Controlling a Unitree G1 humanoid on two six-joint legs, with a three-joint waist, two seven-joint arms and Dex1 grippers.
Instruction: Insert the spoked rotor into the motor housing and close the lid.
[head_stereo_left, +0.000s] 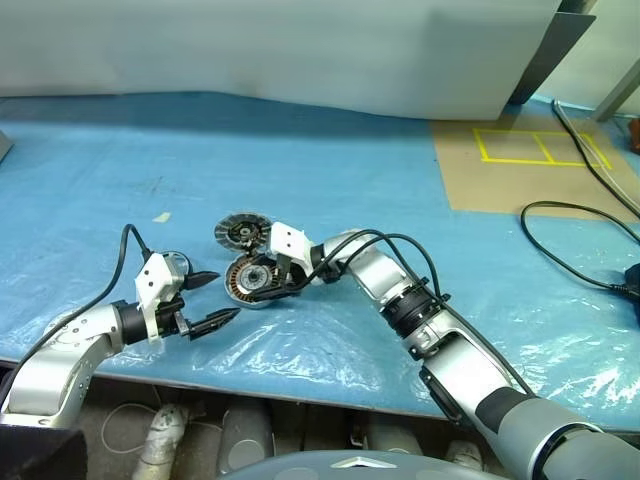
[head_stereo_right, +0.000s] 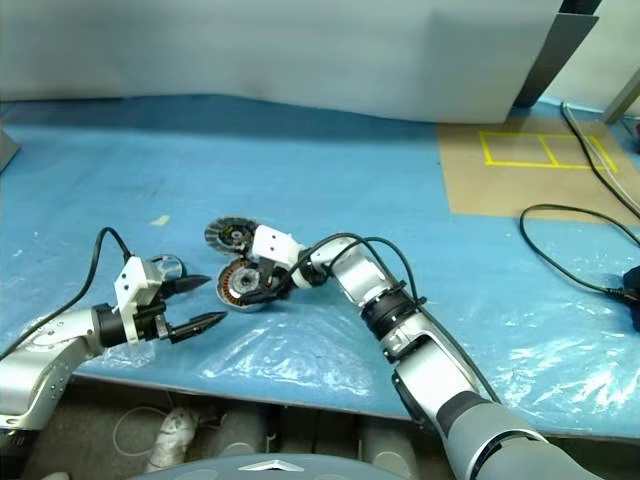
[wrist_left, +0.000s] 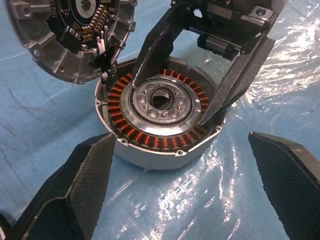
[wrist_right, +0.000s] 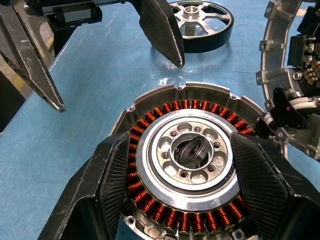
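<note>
Nearest the lens, the right pincer (wrist_right: 177, 137) is hanging over the motor cup (wrist_left: 161, 102) at lower centre-left of the head view, its fingers standing apart, one to each side of the silver centre, clamping nothing I can make out. Just left of it, the left pincer (head_stereo_left: 225, 296) is hovering wide open and empty. Behind that one, the spoked wheel (wrist_right: 192, 12) is lying flat on the blue sheet (head_stereo_left: 400, 180), not yet fitted. Just above the cup, the lid (head_stereo_left: 238, 233) is resting against its rim, apparently tied to it by short wires. Likely troubles: the wheel going in tilted and scraping the copper coils, the wires getting pinched under it, or the cup sliding on the glossy plastic if nothing is steadying it.
</note>
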